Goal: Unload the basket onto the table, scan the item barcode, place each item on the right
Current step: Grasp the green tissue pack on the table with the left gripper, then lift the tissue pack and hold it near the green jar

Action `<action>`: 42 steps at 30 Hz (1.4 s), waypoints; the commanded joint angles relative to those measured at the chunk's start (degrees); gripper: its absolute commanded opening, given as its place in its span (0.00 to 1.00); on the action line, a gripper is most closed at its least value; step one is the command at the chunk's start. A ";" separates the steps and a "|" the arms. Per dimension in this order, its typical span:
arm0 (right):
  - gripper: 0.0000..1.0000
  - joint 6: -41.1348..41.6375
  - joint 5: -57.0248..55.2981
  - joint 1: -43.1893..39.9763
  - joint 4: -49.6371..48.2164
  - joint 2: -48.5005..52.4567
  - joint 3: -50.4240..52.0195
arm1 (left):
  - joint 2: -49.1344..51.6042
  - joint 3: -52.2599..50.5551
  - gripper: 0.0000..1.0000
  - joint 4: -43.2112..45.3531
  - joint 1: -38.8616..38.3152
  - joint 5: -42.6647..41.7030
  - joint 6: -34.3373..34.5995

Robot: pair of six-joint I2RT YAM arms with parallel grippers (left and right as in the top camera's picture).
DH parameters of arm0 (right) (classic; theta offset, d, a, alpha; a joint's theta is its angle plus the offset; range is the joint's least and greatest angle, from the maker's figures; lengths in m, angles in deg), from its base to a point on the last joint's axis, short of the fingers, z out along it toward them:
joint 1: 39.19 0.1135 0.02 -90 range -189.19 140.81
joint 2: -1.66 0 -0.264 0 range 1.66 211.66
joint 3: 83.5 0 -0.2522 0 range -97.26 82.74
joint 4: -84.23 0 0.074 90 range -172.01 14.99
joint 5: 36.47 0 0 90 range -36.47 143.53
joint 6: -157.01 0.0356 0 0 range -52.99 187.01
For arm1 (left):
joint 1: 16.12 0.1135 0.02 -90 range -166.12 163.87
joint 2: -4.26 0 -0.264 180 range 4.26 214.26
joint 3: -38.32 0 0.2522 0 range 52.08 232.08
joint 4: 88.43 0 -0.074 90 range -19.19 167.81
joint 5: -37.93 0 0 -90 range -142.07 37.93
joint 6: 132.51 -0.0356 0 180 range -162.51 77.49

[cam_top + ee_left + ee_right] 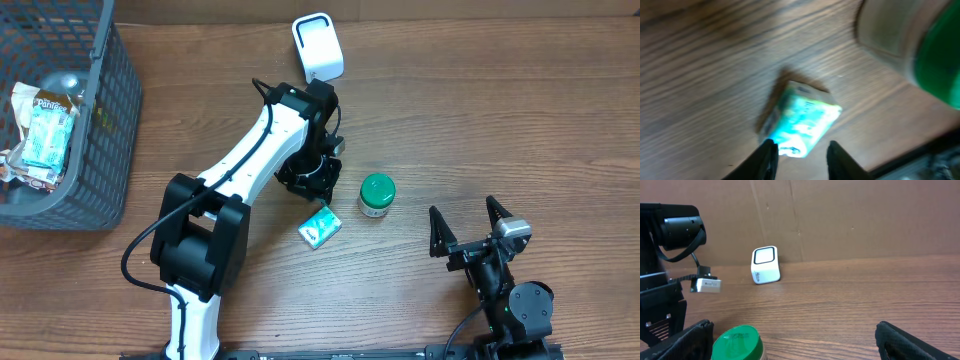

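The small teal and white printed packet [320, 228] lies flat on the brown wood-grain desk [520, 110]. It is just beside the jar with a round green lid [377, 193] and well apart from the white cube-shaped scanner with a pale, dark-outlined panel [317, 46] at the far side. The left claw [801, 146] hangs near the packet, pointed down at it. Its 2 fingers are partly spread and grip nothing. In the left wrist view the packet's near end shows, blurred, between the fingertips. The right claw [464, 212] sits at the near right of the desk, jaws spread wide and empty, apart from the jar. A dark grey mesh basket [105, 120] holding several wrapped packages stands at the far left.
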 commanded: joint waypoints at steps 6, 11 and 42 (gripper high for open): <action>1.00 -0.20 0.09 -0.15 -0.42 -0.39 0.61 | 0.26 -4.96 0.34 0.07 -0.81 5.55 -6.47; 1.00 -0.20 0.07 -0.15 -0.42 -0.39 0.61 | 0.26 -8.63 0.36 2.29 -0.79 5.11 -6.82; 1.00 -0.20 0.07 -0.15 -0.42 -0.39 0.61 | -1.53 -9.25 0.04 10.19 -1.33 10.88 -0.92</action>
